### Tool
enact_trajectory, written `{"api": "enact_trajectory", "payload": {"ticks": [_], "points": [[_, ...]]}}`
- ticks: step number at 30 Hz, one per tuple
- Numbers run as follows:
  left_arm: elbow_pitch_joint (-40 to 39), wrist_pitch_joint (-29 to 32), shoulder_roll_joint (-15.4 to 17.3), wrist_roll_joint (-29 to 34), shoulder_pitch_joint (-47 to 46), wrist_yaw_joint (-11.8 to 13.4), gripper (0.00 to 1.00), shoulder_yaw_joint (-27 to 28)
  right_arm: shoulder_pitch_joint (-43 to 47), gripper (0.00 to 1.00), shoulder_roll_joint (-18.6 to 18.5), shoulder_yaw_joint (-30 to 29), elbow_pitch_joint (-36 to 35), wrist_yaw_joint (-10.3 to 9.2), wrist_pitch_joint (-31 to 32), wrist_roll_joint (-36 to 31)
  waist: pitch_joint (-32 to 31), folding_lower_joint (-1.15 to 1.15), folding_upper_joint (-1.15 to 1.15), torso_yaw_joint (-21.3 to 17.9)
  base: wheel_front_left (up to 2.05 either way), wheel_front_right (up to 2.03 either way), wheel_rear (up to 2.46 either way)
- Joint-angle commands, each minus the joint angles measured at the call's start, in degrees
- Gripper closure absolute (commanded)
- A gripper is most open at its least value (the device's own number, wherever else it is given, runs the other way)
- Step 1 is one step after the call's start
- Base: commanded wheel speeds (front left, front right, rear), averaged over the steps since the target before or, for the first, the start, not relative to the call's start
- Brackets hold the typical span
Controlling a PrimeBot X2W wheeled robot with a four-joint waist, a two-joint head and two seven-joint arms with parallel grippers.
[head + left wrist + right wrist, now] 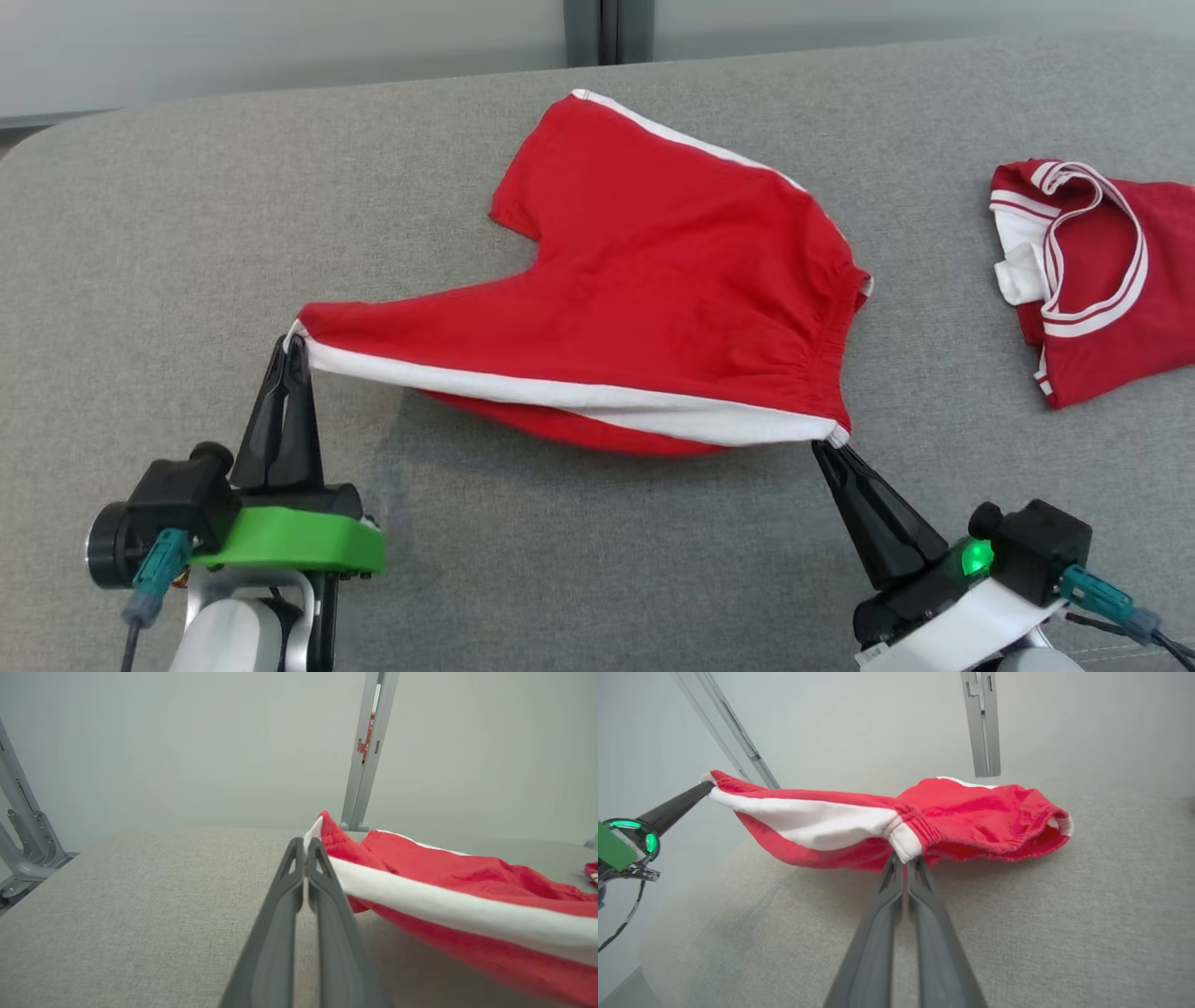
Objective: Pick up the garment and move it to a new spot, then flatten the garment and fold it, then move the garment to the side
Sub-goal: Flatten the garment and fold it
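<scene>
Two thin pinches are all that carry the shorts, so watch for a slip. Each end effector has only a corner of cloth at its very tips, and a hard pull apart or a quick lift could tug either corner free.

The left end effector is clenched on the hem corner of one leg, at the near left. The right end effector is clenched on the end of the waistband by the white stripe, at the near right. Between them the near edge hangs taut, raised off the surface, while the far leg and the rest of the cloth lie on it around the middle.

If you drag from here, that resting part may bunch or fold under, which would spoil the flattening. Steer short of the other garment at the right, now well apart, or the two could tangle.
</scene>
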Motion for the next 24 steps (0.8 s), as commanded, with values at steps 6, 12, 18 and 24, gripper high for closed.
{"api": "enact_trajectory", "payload": {"ticks": [6, 12, 18, 24], "points": [[-15.97, 6.24, 2.84, 1.82, 6.44, 3.48, 1.0, 0.52, 5.82, 1.0, 0.5, -3.6, -10.79, -0.04, 4.25, -1.8, -2.35, 0.0, 0.0, -2.41, 0.0, 0.0, 0.0], [-20.39, 10.82, 4.21, 1.08, 5.58, 3.2, 1.0, 0.17, 7.09, 1.0, 2.21, -5.98, -14.46, -0.04, 7.26, -1.05, -1.38, 0.0, 0.0, -4.0, 0.0, 0.0, 0.0], [-13.13, 14.61, 3.98, -1.58, -2.9, 0.16, 1.0, -1.19, 3.24, 1.0, 3.76, -7.85, -10.95, -0.04, 7.45, 0.84, 2.6, 0.0, 0.0, -5.02, 0.0, 0.0, 0.0], [2.19, 17.38, 3.39, -4.43, -16.91, -4.05, 1.0, -2.18, -4.79, 1.0, 4.89, -7.64, -2.76, -0.04, 6.57, 5.16, 8.55, 0.0, 0.0, -6.53, 0.0, 0.0, 0.0]]}}
